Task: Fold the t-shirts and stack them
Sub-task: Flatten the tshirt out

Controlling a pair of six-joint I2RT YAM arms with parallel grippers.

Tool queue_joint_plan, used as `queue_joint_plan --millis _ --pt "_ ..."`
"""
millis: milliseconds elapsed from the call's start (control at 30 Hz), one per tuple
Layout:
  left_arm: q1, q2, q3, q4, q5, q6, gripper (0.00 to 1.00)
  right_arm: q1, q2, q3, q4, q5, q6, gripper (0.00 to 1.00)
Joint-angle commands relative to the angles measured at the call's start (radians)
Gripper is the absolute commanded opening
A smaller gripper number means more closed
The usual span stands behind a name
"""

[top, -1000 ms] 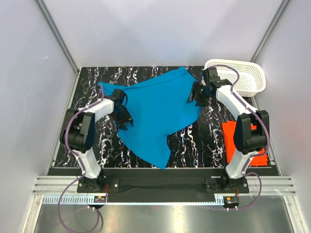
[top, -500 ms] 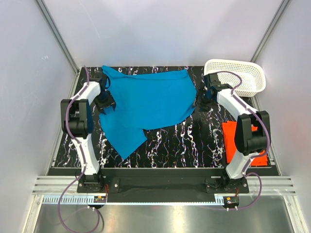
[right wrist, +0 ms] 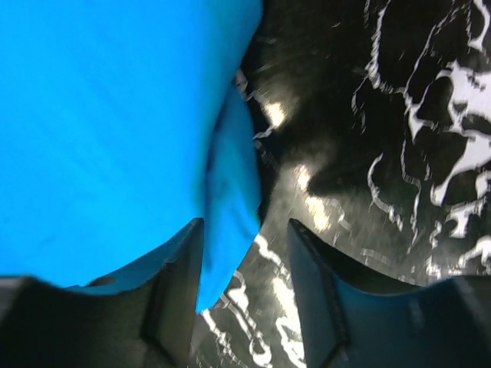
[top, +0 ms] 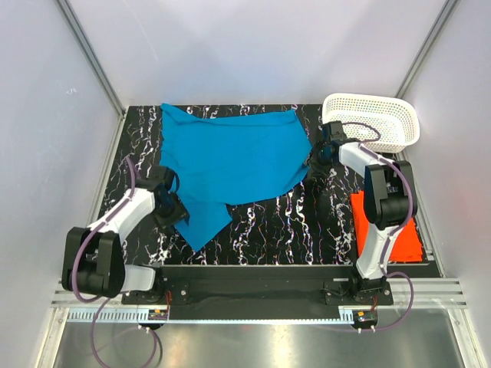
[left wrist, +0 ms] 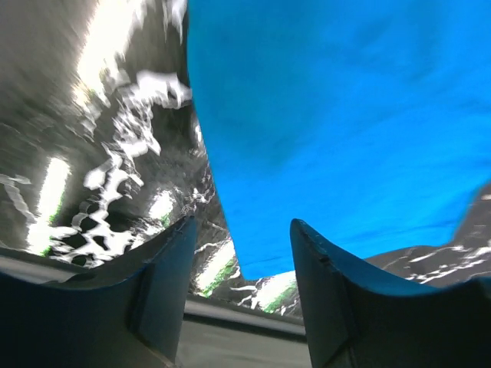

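Observation:
The bright blue t-shirt (top: 230,157) lies spread over the back middle of the black marbled table, with a pointed flap reaching toward the near left. My left gripper (top: 175,213) is low at that flap's left edge, open and empty. In the left wrist view (left wrist: 242,261) the blue cloth (left wrist: 345,115) ends just ahead of the fingers. My right gripper (top: 317,159) is open at the shirt's right edge. In the right wrist view (right wrist: 245,253) a fold of the blue cloth (right wrist: 100,115) lies between the open fingers. The orange-red t-shirt (top: 404,238) lies folded at the near right, partly hidden by my right arm.
A white perforated basket (top: 383,107) stands at the back right corner, just behind my right gripper. The marbled table (top: 291,222) shows between the blue shirt and the near edge. Grey walls close in the sides and the back.
The blue shirt was pulled left and back and now lies flatter. My left gripper has left its back left corner and swung near, over to the lower flap. The right gripper moved down.

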Motion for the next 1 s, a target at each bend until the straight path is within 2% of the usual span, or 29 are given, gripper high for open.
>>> queue_joint_plan --millis 0,200,300,333,433,567,700,800,900,967 --pt "-0.002 0.027 -0.058 0.067 0.143 -0.081 0.58 -0.011 0.044 0.032 0.056 0.004 0.011 0.52" --pt "0.0 -0.031 -0.091 0.059 0.151 -0.102 0.57 -0.014 0.087 0.054 0.068 0.003 -0.015 0.46" --pt "0.006 -0.034 -0.103 0.048 0.151 -0.118 0.56 -0.014 0.104 0.067 0.079 0.004 -0.026 0.34" --pt "0.009 -0.022 -0.114 0.047 0.152 -0.121 0.55 -0.014 0.107 0.073 0.076 0.006 -0.033 0.26" --pt "0.03 -0.005 -0.114 0.041 0.169 -0.11 0.54 -0.016 0.046 0.042 0.06 0.024 -0.042 0.11" --pt "0.035 -0.006 -0.083 0.033 0.148 -0.087 0.54 -0.014 -0.091 -0.034 -0.037 0.091 -0.055 0.05" --pt "0.041 -0.014 -0.069 0.015 0.137 -0.072 0.54 0.01 -0.19 -0.103 -0.081 0.079 -0.043 0.03" --pt "0.043 -0.019 -0.066 0.004 0.137 -0.062 0.54 0.082 -0.17 -0.092 -0.059 0.111 -0.018 0.04" --pt "0.046 -0.025 -0.055 -0.013 0.145 -0.056 0.54 0.121 -0.031 0.055 -0.055 0.096 -0.001 0.08" --pt "0.046 -0.031 -0.051 -0.024 0.154 -0.049 0.54 0.122 0.086 0.197 -0.075 0.082 -0.016 0.19"
